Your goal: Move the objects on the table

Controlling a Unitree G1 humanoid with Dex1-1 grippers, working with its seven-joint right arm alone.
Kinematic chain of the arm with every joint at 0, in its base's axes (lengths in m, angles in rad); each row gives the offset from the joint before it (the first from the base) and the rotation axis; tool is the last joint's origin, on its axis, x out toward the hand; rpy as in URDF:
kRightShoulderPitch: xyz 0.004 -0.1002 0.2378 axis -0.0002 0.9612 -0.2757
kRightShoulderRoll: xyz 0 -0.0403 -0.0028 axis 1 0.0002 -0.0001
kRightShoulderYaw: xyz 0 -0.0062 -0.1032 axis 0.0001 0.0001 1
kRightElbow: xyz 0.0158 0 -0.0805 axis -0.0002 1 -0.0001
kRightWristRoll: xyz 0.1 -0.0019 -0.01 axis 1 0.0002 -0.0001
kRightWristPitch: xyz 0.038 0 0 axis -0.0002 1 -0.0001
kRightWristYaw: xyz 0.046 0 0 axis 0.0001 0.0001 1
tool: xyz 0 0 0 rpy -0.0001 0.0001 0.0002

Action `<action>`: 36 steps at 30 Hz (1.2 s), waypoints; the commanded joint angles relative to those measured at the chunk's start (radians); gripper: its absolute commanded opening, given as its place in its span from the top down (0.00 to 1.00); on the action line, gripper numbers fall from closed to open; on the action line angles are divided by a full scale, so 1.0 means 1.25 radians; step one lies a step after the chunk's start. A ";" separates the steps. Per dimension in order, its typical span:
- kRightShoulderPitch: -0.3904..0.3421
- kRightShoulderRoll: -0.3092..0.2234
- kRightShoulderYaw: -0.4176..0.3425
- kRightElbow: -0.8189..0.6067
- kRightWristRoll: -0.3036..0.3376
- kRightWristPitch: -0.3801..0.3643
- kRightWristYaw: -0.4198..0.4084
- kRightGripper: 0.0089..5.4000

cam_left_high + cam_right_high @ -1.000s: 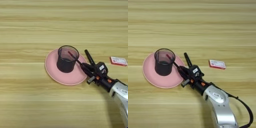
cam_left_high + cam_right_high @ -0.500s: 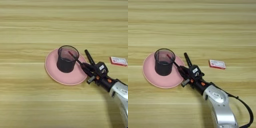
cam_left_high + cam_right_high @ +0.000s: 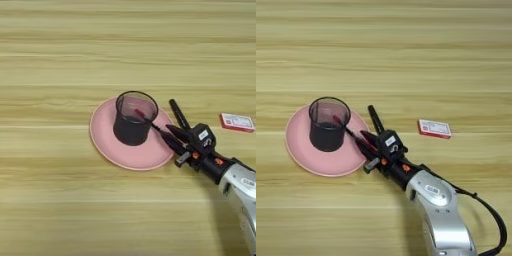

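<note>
Robot lab tabletop, bare wooden table (image 3: 60, 50), cabled silver arm (image 3: 441, 210), staged props

One round pink plate (image 3: 107, 142) lies on the wooden surface (image 3: 60, 65), just right of its middle. One black wire-mesh pen cup (image 3: 133, 120) stands on that plate. One slim pen (image 3: 146, 121) leans out over the cup's rim. One small red-and-white box (image 3: 434, 128) lies toward the right edge. One end effector (image 3: 171, 126) with two black fingers (image 3: 178, 114) is in view.
</note>
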 commanded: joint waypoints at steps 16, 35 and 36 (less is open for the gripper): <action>-0.029 -0.020 -0.025 -0.062 0.018 -0.008 -0.014 0.42; -0.015 -0.003 0.001 -0.080 0.031 -0.030 0.021 0.07; -0.016 -0.001 0.002 -0.079 0.032 -0.032 0.023 0.05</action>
